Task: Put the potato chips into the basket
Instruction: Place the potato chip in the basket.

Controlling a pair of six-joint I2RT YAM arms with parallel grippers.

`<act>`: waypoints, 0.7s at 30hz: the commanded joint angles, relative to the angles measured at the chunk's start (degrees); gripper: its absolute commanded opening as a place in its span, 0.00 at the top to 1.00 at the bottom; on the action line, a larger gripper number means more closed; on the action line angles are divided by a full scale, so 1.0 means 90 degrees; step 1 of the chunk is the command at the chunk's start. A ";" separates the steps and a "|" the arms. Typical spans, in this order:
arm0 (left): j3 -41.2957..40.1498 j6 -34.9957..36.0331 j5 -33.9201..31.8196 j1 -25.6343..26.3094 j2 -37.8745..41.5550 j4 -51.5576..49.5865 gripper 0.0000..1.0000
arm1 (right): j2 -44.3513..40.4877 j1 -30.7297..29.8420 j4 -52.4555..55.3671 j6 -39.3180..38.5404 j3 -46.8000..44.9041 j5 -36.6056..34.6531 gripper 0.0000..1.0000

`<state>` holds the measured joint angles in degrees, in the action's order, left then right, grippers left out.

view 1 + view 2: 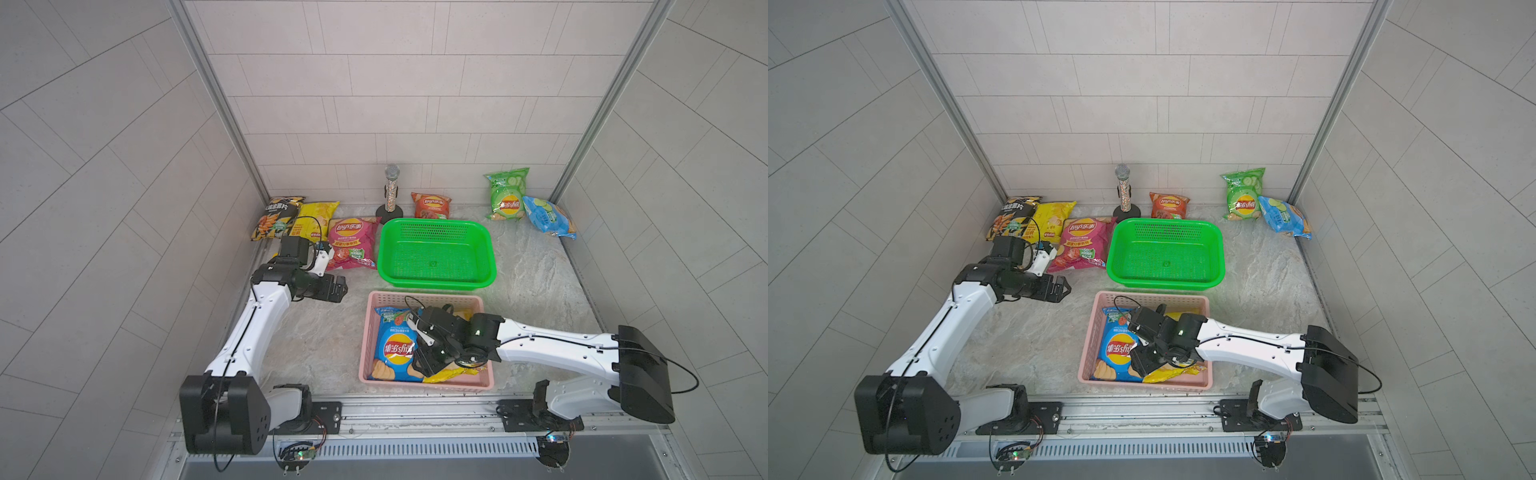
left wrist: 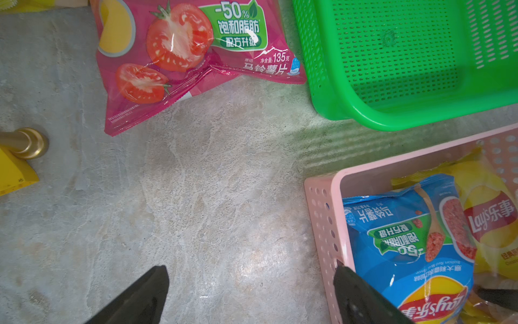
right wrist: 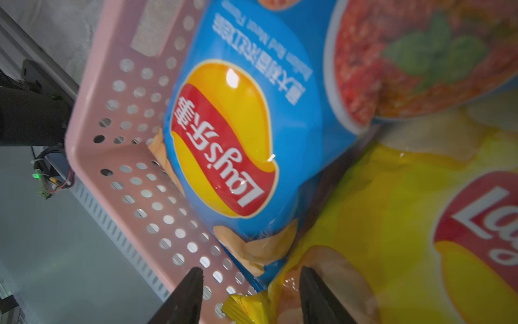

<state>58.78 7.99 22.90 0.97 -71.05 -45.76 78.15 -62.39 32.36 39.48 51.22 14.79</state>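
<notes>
Now right end effector [image 3: 251, 269], spread, over yellow chips bag [image 3: 392, 210] corner in pink basket [image 3: 112, 157]; left end effector [image 2: 251, 269] spread.

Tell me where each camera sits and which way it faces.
Top views: high above the arm bases, looking down over the table at the green basket and pink basket; left arm and right arm show whole.
Left wrist: above table, facing the magenta bag and both baskets; tips of the open left gripper show.
Right wrist: low over the pink basket, facing the blue bag and yellow bag; parted tips of the right gripper show.
Shared: all show the blue bag.
</notes>
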 commanded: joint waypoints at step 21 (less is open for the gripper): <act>-0.0025 0.0074 0.0030 -0.0032 -0.0097 -0.0067 0.01 | -0.1927 0.0096 0.0633 0.0641 -0.0452 -0.0607 0.49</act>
<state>58.78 7.99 22.90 0.97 -71.48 -45.76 62.52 -61.69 37.52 40.56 51.53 9.87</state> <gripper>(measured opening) 0.994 0.522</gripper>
